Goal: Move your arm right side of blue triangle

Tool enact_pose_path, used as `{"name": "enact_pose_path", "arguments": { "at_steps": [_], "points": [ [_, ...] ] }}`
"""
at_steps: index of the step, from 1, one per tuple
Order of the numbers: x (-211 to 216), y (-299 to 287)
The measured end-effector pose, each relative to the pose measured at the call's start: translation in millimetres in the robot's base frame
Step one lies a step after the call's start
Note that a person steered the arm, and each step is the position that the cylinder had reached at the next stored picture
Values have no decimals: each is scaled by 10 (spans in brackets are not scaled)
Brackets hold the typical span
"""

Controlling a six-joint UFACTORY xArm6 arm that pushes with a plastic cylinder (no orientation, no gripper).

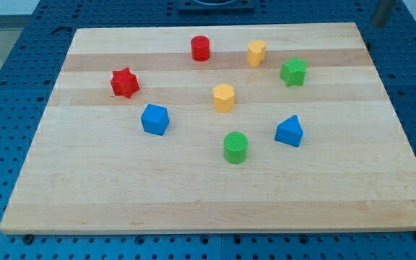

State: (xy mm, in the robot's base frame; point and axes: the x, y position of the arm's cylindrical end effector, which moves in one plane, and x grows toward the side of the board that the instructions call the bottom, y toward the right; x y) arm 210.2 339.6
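A lab: wooden board [215, 188] on blue perforated bench [20, 43] (pegboard-style).

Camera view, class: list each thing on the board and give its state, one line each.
red cylinder, upright
red star, flat
blue cube, flat
blue triangle, resting, untouched
green cylinder, upright
green star, flat
yellow hexagonal block at centre, upright
yellow block at top, upright
my tip, off the board's top right corner, blurred

I see a pale wooden board [215, 195], smooth and matt with visible grain, on a blue perforated bench [6, 72]; the blue triangle [289, 131] looks like matt plastic.
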Motion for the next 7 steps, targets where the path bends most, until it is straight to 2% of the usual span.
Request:
{"name": "enact_pose_path", "arguments": {
  "at_steps": [1,2,4,5,7],
  "points": [
    [339,10],
    [357,26],
    [1924,28],
    [2422,26],
    [2447,-675]
  ]
}}
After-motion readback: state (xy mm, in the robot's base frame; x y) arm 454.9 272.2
